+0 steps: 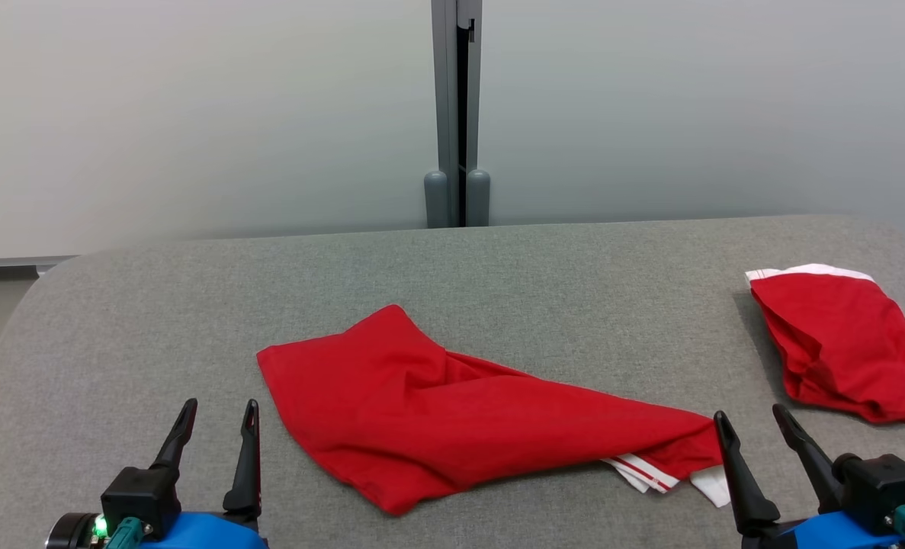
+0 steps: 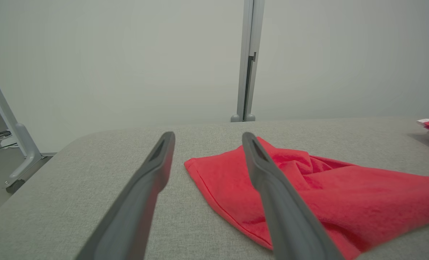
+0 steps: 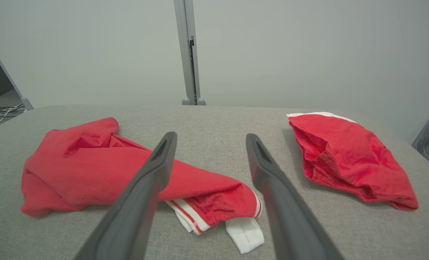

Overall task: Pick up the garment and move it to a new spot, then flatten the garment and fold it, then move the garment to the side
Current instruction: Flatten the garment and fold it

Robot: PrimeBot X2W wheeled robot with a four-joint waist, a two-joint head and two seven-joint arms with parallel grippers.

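Two empty hands spread wide, left hand (image 1: 219,404), right hand (image 1: 750,412), flanking crumpled red garment (image 1: 452,412), grey table (image 1: 193,305).

No text, label, brand, number or sign can be read, whether on the red garment (image 1: 437,412), the other red garment (image 1: 841,343) or the grey surface (image 1: 155,320).
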